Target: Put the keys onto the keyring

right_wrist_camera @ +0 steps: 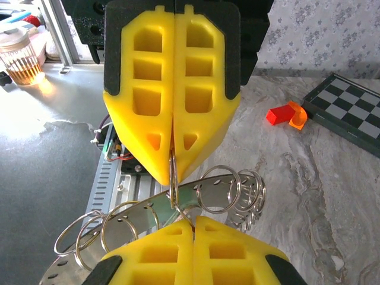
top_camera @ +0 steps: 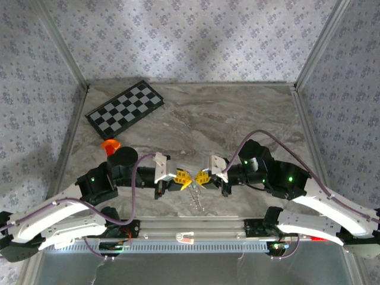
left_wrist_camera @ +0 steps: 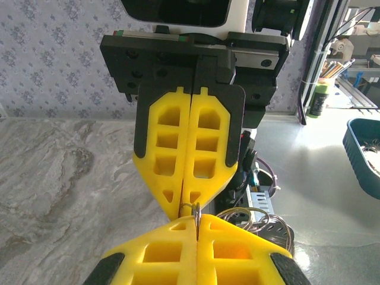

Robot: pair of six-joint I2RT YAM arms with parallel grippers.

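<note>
Keyring (right_wrist_camera: 148,209), a metal band fringed with wire rings, hangs high above the worktop (top_camera: 237,119); left gripper (top_camera: 182,177) and right gripper (top_camera: 201,178) both pinch one ring; whether any key is threaded cannot be told

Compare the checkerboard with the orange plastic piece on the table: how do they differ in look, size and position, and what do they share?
Look: the checkerboard has black and white squares; the orange piece is unpatterned orange-red. Size: the checkerboard is a wide flat slab, the orange piece far smaller and chunkier. Position: the checkerboard lies farther back, the orange piece nearer the arms. Both rest on the left side of the marble table.
</note>
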